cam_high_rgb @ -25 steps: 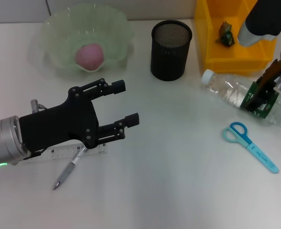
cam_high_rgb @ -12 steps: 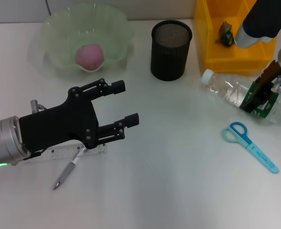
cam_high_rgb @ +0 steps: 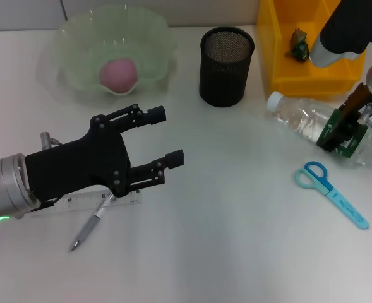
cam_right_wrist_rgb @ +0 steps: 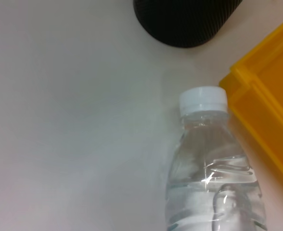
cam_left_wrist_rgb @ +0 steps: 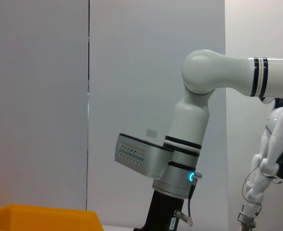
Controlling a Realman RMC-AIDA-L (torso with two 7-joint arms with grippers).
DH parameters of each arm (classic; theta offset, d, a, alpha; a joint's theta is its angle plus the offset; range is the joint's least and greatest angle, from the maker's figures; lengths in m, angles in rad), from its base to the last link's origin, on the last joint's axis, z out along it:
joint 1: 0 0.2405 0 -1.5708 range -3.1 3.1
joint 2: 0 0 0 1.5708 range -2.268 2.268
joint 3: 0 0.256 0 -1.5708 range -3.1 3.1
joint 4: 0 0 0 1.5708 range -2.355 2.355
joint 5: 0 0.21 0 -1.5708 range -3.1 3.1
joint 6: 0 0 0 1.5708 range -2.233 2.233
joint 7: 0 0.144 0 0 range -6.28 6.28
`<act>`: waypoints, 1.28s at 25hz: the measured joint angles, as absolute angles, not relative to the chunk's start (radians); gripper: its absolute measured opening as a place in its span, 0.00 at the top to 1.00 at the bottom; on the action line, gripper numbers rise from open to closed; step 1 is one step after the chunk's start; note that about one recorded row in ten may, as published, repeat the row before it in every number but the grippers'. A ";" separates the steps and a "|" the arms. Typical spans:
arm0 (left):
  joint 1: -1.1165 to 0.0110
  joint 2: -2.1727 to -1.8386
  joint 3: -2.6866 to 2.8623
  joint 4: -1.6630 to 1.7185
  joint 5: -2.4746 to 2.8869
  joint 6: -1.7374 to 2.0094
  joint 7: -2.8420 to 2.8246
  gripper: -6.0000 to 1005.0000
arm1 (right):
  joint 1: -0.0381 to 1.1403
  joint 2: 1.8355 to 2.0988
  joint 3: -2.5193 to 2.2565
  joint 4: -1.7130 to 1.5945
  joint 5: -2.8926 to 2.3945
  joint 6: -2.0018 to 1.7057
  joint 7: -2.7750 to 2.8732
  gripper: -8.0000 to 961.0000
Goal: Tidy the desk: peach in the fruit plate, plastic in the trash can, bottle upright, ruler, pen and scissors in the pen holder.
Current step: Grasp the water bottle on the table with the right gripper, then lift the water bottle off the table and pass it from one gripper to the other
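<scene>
Claws: left gripper (cam_high_rgb: 167, 136) hovers over the desk with its fingers spread apart and nothing between them; right gripper (cam_high_rgb: 347, 129) sits down at the bottle's label end, and whether it has closed I cannot tell
Under the left claw: ruler (cam_high_rgb: 84, 203) and pen (cam_high_rgb: 92, 225) lie flat just behind and below its palm, pen crossing the ruler's edge, neither gripped
At the right claw: bottle (cam_high_rgb: 312, 123) lies on its side, white cap pointing away from the claw toward the pen holder (cam_high_rgb: 227, 57)
Near the right claw: scissors (cam_high_rgb: 331, 192) lie flat on the desk just beside it, on the robot's side
Beyond the left claw: peach (cam_high_rgb: 118, 74) already rests in the fruit plate (cam_high_rgb: 72, 44)
Beyond the right claw: plastic scrap (cam_high_rgb: 299, 44) sits inside the yellow trash can (cam_high_rgb: 280, 69)
Done, by my reading: peach and plastic
Left: bottle upright, then ruler, pen and scissors into the holder, which looks unfilled
</scene>
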State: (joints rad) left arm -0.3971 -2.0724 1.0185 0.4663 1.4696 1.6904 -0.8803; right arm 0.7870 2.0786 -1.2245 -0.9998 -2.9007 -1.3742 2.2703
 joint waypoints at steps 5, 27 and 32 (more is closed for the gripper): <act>-0.396 -2.072 1.018 0.466 1.470 1.690 -0.880 0.26 | 0.784 2.079 -1.234 -0.996 -2.901 -1.364 2.270 0.17; -0.399 -2.071 1.017 0.456 1.470 1.690 -0.867 0.26 | 0.711 2.082 -1.235 -1.079 -2.806 -1.329 2.249 0.21; -0.400 -2.072 1.017 0.456 1.470 1.689 -0.867 0.26 | 0.649 2.082 -1.235 -1.169 -2.720 -1.325 2.214 0.21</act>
State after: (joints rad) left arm -0.3999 -2.0720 1.0170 0.4556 1.4696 1.6891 -0.8666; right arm 0.6494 2.0817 -1.2348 -1.1693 -2.7204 -1.3245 2.2136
